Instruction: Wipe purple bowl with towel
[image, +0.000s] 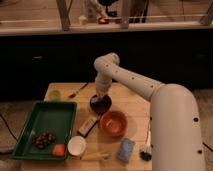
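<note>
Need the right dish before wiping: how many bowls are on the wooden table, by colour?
Dark purple round bowl: 1, right below the gripper
Orange round bowl: 1
Small white round bowl: 1
Total: 3 bowls

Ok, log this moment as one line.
gripper: down over purple bowl | towel: not visible | purple bowl: on table, behind orange bowl
</note>
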